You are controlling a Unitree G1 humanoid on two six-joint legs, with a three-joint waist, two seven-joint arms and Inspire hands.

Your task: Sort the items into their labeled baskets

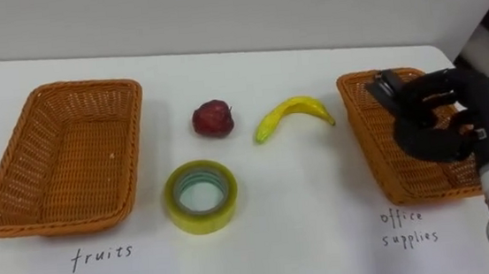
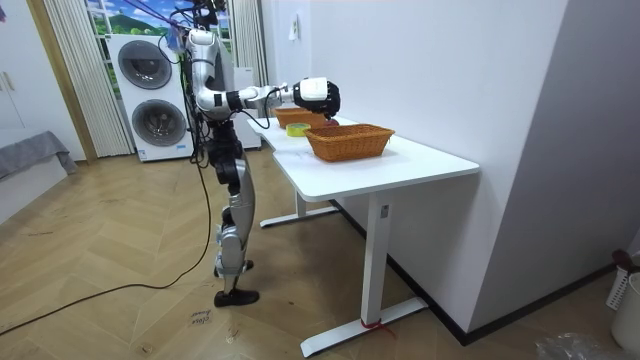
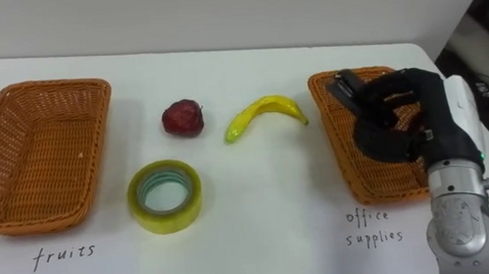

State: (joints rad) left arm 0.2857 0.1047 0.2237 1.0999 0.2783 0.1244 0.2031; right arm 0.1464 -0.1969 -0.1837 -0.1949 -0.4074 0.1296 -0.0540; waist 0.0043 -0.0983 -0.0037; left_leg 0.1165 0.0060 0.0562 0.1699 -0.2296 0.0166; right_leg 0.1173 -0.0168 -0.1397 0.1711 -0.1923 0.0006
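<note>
Black fingers (image 1: 427, 94) of the right hand (image 1: 443, 120) curled, closed round a dark object (image 1: 388, 86). One blocky end of it sticks out to the left of the fingers; what kind of object it is cannot be told. Hand and object hang above the right wicker basket (image 1: 365, 144), over its far left part, clear of the weave. Arm comes in from the right edge.

Right wicker basket: orange-brown, rectangular, at the right end of the white table (image 1: 307, 238). Handwritten label for office supplies (image 1: 408, 226) on the table at its near side.

Left of that basket, just beside its far left corner: yellow banana (image 1: 291, 115), lying flat, curve arching away from the robot. Left again, apart from the banana: dark red apple (image 1: 213, 118). Nearer than the apple, about mid-table: roll of yellowish tape (image 1: 201, 197), lying flat, hole up.

Left wicker basket (image 1: 16, 166): same weave, at the left end of the table, well apart from the tape. Handwritten label for fruits (image 1: 102, 254) at its near side.

Room view: robot stands upright on a wood floor (image 2: 120, 250) at the long side of the table, on the room view's left, right arm stretched level over the tabletop. Two stacked washing machines (image 2: 150, 95) behind it.
</note>
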